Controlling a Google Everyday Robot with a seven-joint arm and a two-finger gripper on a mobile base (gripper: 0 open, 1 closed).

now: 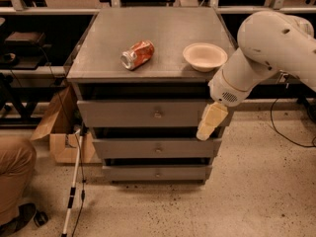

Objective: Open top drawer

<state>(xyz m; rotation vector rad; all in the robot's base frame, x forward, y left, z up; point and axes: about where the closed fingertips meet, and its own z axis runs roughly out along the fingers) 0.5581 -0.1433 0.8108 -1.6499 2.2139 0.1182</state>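
Observation:
The grey cabinet has three drawers, all shut. The top drawer (pixel 148 113) is the widest, with a small round metal knob (pixel 157 114) at its centre. My gripper (pixel 210 123) hangs from the white arm (pixel 266 48) in front of the top drawer's right end, pointing down. It is to the right of the knob and apart from it.
A crushed red can (pixel 137 54) and a white bowl (pixel 204 56) sit on the cabinet top (pixel 148 23). A cardboard box (pixel 61 130) and a white cane (pixel 73 181) stand on the floor at the left. A person's leg (pixel 15 177) is at the lower left.

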